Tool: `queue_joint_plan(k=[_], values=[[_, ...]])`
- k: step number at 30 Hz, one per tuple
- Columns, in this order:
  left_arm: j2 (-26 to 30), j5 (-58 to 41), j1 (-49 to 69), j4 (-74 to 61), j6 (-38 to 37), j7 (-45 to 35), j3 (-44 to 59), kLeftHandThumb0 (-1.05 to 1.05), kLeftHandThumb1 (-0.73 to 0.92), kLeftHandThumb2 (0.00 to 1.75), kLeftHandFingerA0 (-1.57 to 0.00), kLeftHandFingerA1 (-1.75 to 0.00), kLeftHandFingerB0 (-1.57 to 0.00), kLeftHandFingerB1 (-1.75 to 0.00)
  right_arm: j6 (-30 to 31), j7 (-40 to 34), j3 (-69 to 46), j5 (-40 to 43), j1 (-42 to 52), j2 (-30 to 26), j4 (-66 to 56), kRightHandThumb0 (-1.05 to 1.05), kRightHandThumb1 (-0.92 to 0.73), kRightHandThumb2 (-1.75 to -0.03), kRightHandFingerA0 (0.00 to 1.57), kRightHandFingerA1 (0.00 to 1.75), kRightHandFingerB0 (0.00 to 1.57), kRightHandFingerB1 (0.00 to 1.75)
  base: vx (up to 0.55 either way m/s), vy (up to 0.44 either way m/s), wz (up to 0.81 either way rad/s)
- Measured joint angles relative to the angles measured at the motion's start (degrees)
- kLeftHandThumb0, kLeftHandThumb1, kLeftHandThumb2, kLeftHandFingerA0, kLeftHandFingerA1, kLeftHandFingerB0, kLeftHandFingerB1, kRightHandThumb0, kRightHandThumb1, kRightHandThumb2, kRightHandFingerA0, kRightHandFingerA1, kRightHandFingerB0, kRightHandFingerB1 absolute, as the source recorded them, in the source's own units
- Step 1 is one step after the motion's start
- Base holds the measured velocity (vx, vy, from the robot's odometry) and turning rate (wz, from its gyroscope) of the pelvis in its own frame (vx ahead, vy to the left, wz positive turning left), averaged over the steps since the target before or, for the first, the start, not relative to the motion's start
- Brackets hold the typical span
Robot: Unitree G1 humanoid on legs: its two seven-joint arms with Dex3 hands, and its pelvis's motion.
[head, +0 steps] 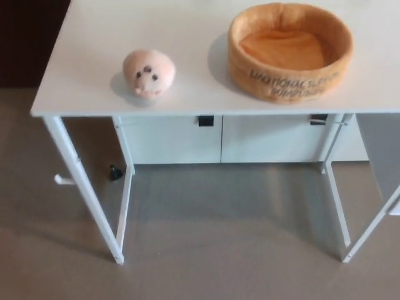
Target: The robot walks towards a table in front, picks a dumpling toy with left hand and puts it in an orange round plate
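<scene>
Dumpling toy [149,72] sits on white table [81,69], left of orange round plate [290,51], well apart. We see neither hand, so grip state unknown. Risks we judge: round soft toy rolling off near edge under clumsy left-hand reach; stopping too far back.

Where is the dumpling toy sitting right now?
In the head view the dumpling toy sits on the white table, towards its left front, apart from and left of the orange round plate.

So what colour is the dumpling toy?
Pale pink dumpling toy with small dark face marks, seen in the head view.
</scene>
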Motion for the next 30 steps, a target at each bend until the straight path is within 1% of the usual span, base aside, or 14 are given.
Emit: queue_joint_plan(k=[1, 2, 5, 7, 11, 12, 18, 19, 20, 22, 25, 28, 30], values=[[-0.02, 0.00, 0.03, 0.01, 0.00, 0.00, -0.01, -0.20, 0.61, 0.62, -0.61, -0.64, -0.51, -0.42, -0.01, -0.02, -0.03, 0.01, 0.00, 0.00, 0.05, -0.06, -0.53, -0.55, 0.65, 0.49, 0.53, 0.42, 0.18, -0.066, 0.02], [-0.09, 0.00, 0.08, 0.03, 0.00, -0.01, -0.03, -0.20, 0.61, 0.62, -0.59, -0.62, -0.51, -0.41, -0.02, -0.06, -0.06, 0.01, 0.01, -0.01, 0.13, -0.07, -0.53, -0.54, 0.69, 0.52, 0.53, 0.42, 0.14, -0.060, 0.01], [-0.10, -0.01, 0.32, 0.17, 0.01, -0.03, -0.01, -0.23, 0.62, 0.60, -0.61, -0.61, -0.52, -0.41, -0.19, -0.07, -0.14, 0.01, 0.15, 0.00, 0.19, -0.06, -0.53, -0.54, 0.69, 0.52, 0.53, 0.42, 0.15, -0.013, -0.07], [-0.10, -0.02, 0.48, 0.22, 0.00, -0.03, 0.00, -0.21, 0.63, 0.61, -0.59, -0.61, -0.51, -0.41, -0.20, -0.06, -0.17, 0.00, 0.40, 0.00, 0.24, -0.03, -0.54, -0.54, 0.68, 0.51, 0.52, 0.42, 0.16, 0.038, -0.13], [-0.09, -0.02, 0.69, 0.26, 0.00, -0.07, 0.10, -0.21, 0.63, 0.61, -0.59, -0.61, -0.51, -0.41, -0.21, 0.14, -0.63, 0.12, 0.60, 0.01, 0.23, -0.03, -0.54, -0.54, 0.68, 0.51, 0.52, 0.42, 0.23, 0.125, -0.15], [-0.06, -0.02, 0.65, 0.30, 0.05, -0.05, 0.12, -0.22, 0.62, 0.61, -0.60, -0.61, -0.50, -0.41, -0.17, 0.16, -0.66, 0.14, 0.61, 0.16, 0.25, -0.04, -0.54, -0.55, 0.67, 0.51, 0.51, 0.42, 0.33, 0.181, 0.60], [0.24, -0.03, -0.20, 0.00, -0.07, -0.13, 0.15, -0.21, 0.61, 0.62, -0.57, -0.61, -0.51, -0.41, -0.59, 0.28, -0.67, 0.07, -0.21, 0.30, -0.26, -0.05, -0.53, -0.54, 0.68, 0.51, 0.53, 0.42, 0.32, 0.145, -0.01], [0.24, -0.03, -0.19, -0.01, -0.07, -0.14, 0.15, -0.22, 0.61, 0.62, -0.60, -0.64, -0.52, -0.41, -0.65, 0.28, -0.64, 0.05, -0.23, 0.30, -0.26, -0.06, -0.54, -0.54, 0.69, 0.51, 0.52, 0.42, 0.22, 0.077, 0.10], [0.24, -0.05, -0.21, 0.06, -0.06, -0.15, 0.26, -0.22, 0.61, 0.62, -0.60, -0.64, -0.52, -0.41, -0.73, 0.26, -0.60, 0.02, -0.33, 0.30, -0.15, -0.06, -0.54, -0.54, 0.69, 0.51, 0.52, 0.42, 0.22, 0.070, 0.13], [0.24, -0.05, -0.23, 0.09, -0.05, -0.16, 0.35, -0.22, 0.61, 0.62, -0.60, -0.64, -0.52, -0.41, -0.76, 0.22, -0.57, -0.01, -0.44, 0.31, -0.06, -0.06, -0.54, -0.54, 0.69, 0.51, 0.52, 0.42, 0.20, 0.008, 0.03], [0.26, -0.04, -0.05, 0.21, 0.01, -0.21, 0.41, -0.24, 0.64, 0.59, -0.62, -0.60, -0.53, -0.40, -0.71, 0.17, -0.47, -0.05, -0.37, 0.32, 0.15, -0.07, -0.54, -0.55, 0.67, 0.51, 0.51, 0.41, 0.17, -0.064, 0.10], [0.25, -0.03, -0.04, 0.27, 0.08, -0.26, 0.36, -0.26, 0.61, 0.61, -0.62, -0.65, -0.52, -0.42, -0.63, 0.22, -0.39, -0.04, -0.44, 0.58, -0.06, -0.06, -0.54, -0.55, 0.66, 0.50, 0.51, 0.41, 0.22, -0.170, 0.11], [0.07, -0.04, -0.51, -0.05, -0.05, -0.36, 0.34, -0.26, 0.61, 0.61, -0.62, -0.65, -0.52, -0.42, -0.62, 0.10, -0.42, -0.04, -0.83, 0.18, -0.26, -0.06, -0.54, -0.55, 0.66, 0.50, 0.51, 0.41, 0.28, -0.059, 0.05]])
